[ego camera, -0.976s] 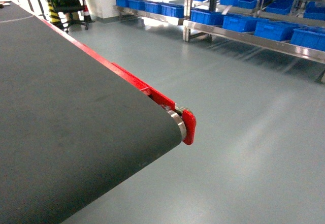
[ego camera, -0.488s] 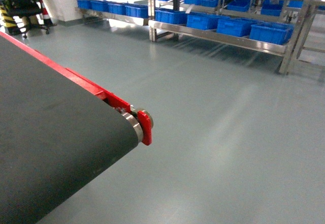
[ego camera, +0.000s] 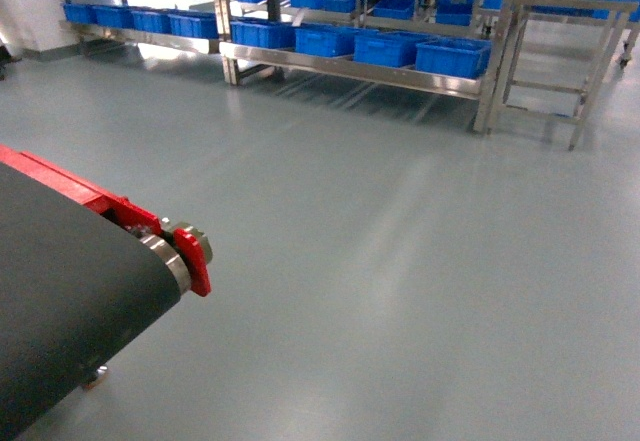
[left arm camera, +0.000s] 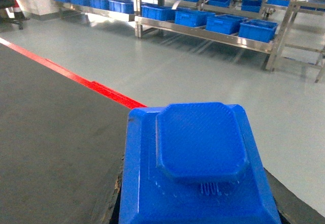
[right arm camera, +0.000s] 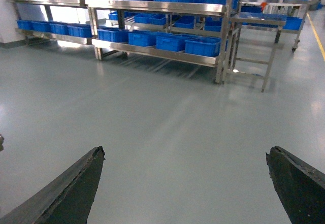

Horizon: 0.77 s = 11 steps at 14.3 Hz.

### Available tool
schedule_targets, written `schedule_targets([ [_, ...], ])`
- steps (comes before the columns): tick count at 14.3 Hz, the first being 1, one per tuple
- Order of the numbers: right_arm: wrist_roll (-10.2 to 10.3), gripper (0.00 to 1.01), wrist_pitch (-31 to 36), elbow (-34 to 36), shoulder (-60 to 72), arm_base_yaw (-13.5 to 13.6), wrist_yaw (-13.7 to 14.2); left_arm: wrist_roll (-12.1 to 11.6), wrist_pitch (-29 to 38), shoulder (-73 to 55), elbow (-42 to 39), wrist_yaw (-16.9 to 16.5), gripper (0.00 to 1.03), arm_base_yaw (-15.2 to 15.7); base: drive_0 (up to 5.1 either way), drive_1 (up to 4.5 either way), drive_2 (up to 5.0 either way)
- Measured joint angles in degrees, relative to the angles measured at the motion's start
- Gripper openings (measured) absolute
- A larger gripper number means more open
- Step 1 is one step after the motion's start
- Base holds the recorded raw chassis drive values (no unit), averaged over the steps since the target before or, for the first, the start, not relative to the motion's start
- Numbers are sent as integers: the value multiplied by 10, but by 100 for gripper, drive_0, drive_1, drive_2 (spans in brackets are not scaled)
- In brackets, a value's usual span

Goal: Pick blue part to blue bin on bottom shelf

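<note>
left hand: clamped on blue part, right up against the wrist cam | right hand: spread apart, empty, aimed forward | bottom shelf: far off, dead ahead across bare floor, blue bins lined along it | target bin: can't tell yet

Three forward-facing views, head high, wrists low, all sharing the distant bottom shelf of blue crates.

view swung right (conveyor slid left).
</note>
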State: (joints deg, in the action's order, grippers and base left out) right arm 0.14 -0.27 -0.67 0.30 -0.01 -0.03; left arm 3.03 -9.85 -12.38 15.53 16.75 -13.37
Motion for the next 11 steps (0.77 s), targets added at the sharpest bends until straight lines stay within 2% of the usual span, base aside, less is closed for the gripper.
schedule_targets([
  [11, 0, 98, 0, 0, 0, 0, 0, 0, 0, 0, 0, 0, 43, 0, -158, -158, -158],
])
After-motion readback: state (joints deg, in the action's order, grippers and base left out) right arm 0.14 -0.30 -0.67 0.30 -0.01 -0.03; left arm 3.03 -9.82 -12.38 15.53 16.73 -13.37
